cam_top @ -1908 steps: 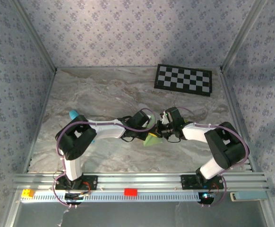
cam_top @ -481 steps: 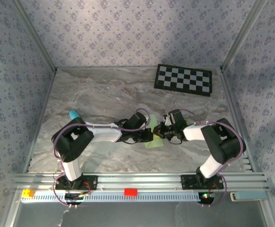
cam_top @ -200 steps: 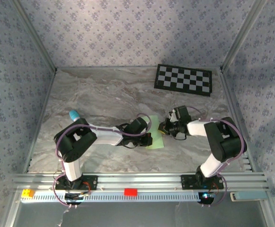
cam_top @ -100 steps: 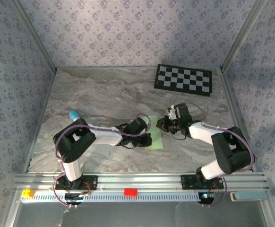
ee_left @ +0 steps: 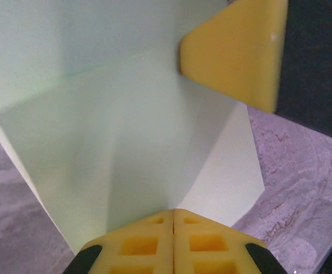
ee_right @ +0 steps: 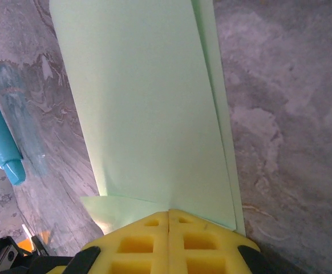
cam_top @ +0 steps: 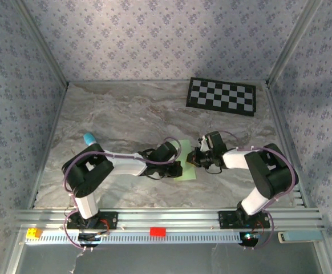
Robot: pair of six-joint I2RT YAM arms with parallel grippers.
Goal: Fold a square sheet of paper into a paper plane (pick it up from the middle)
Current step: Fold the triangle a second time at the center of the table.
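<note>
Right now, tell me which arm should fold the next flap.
Probably the right. The right gripper is shut on the paper at one end, its layers running straight ahead. The left gripper is shut on the opposite side, well placed to anchor.

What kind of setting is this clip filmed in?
Probably a lab test cell: a checkerboard calibration target on the table, an aluminium rail along its near edge, wallpapered panels boxing it in.

- A black-and-white checkerboard (cam_top: pixel 221 96) lies flat at 1 o'clock on the tabletop (cam_top: pixel 126 108).
- A cyan-blue stick (cam_top: pixel 89 138) rests at 9 o'clock.
- On the front rail (cam_top: pixel 171 217), a red block (cam_top: pixel 157 231) sits at 6 o'clock and a yellow block (cam_top: pixel 33 233) at 7 o'clock.
</note>
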